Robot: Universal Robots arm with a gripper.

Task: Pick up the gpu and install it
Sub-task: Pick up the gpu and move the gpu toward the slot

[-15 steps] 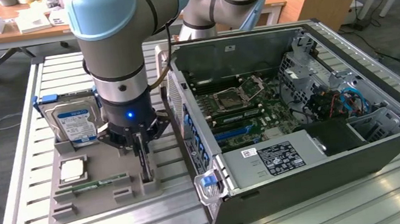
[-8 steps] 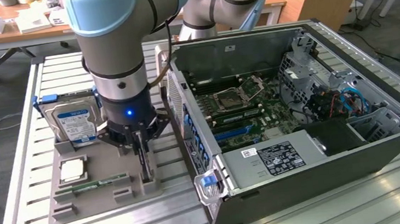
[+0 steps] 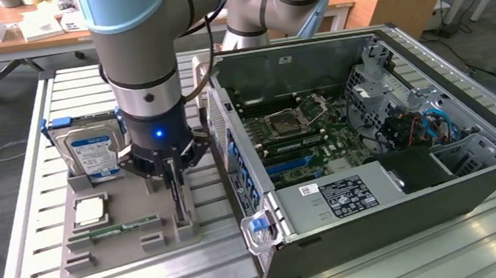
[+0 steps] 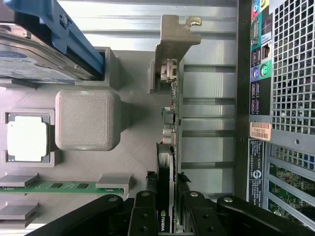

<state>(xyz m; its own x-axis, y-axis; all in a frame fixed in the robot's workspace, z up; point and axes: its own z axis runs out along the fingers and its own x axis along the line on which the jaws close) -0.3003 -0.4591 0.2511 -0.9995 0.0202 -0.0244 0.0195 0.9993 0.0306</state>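
On the grey holder (image 4: 133,157), the pincer (image 4: 167,199) grips the gpu (image 4: 165,164), NVIDIA-logoed.

Slatted silver metal table (image 3: 23,167), a flat grey fixture tray (image 3: 132,208) lying on it toward the exterior view's left, an open black computer case (image 3: 437,209) resting just beside the tray toward the exterior view's right, motherboard facing up.

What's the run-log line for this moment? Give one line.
phase: grasp | end effector: closed on gpu | gpu: upright in gray holder tray | pc case: open, beside tray
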